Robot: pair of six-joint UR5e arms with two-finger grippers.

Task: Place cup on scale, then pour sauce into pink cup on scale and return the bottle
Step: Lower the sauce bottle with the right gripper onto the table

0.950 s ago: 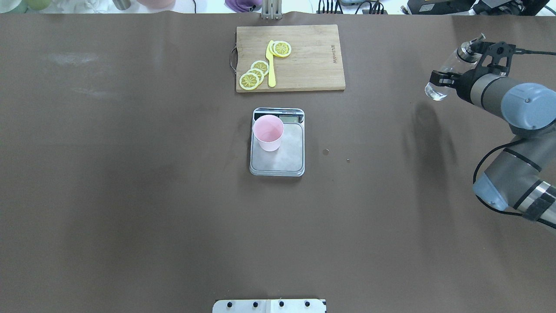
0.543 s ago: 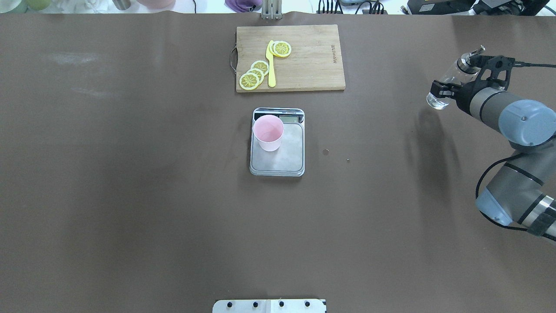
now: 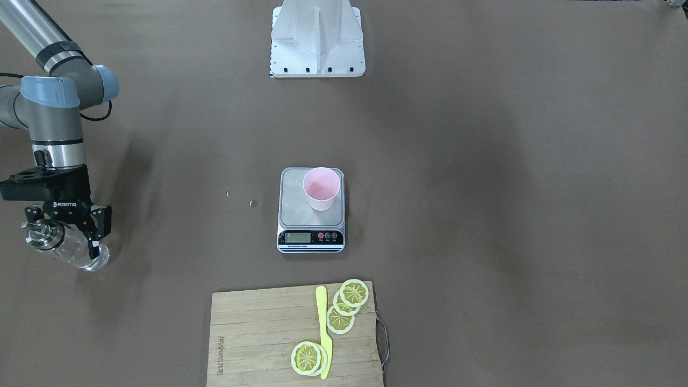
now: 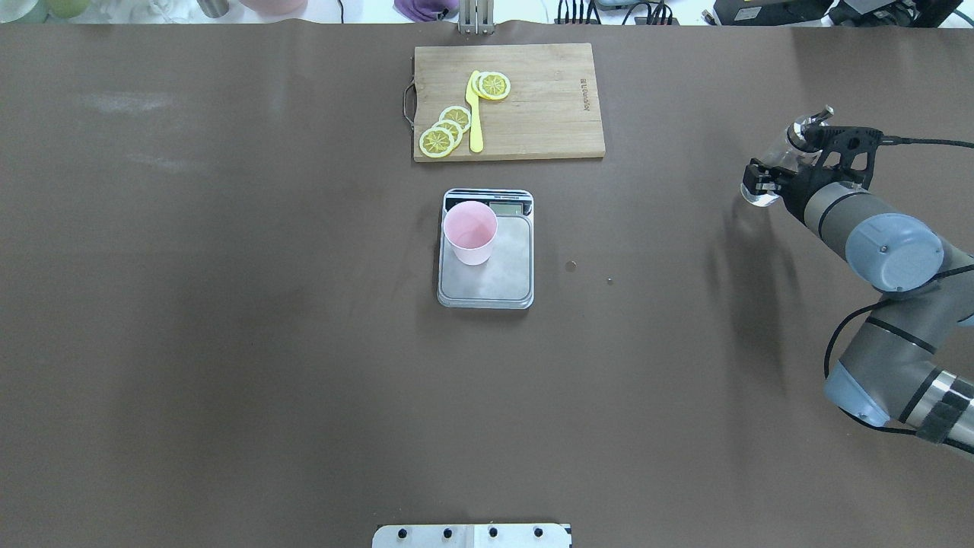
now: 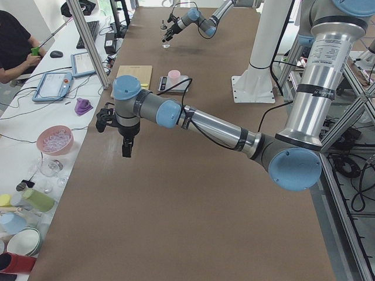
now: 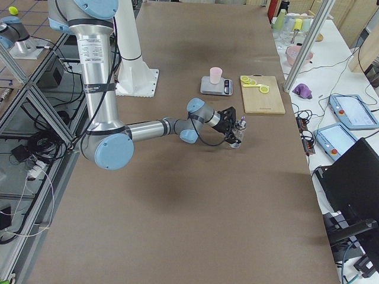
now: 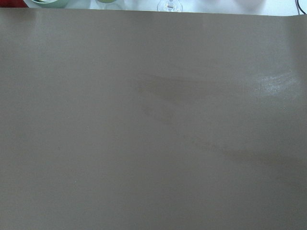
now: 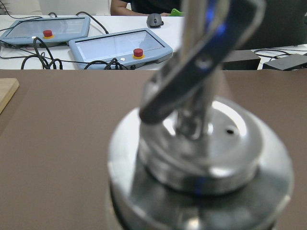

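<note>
1. The right arm comes in from the right edge of the tabletop (image 4: 228,342). Its elbow is bent and its forearm reaches out toward the far side.
2. The right claw (image 4: 772,176) is clenched around the bottle (image 3: 75,252). It grips the glass from the side, one finger on each side.
3. The bottle has its shiny cap on top and leans a little. It is low over the tabletop, but the pictures do not show if it touches.
4. The bottle is well apart from the scale (image 4: 502,281), far off to the robot's right.
5. The pink cup (image 4: 471,232) stands upright on the scale, near the middle of its plate.
6. The left arm stretches out long over its end of the tabletop. The left claw (image 5: 117,132) points down at bare brown tabletop. One cannot tell if it is clenched or released.
7. A wooden cutting board (image 4: 548,114) lies beyond the scale. Lemon slices (image 4: 437,141) and a yellow knife (image 4: 475,129) lie on it.
</note>
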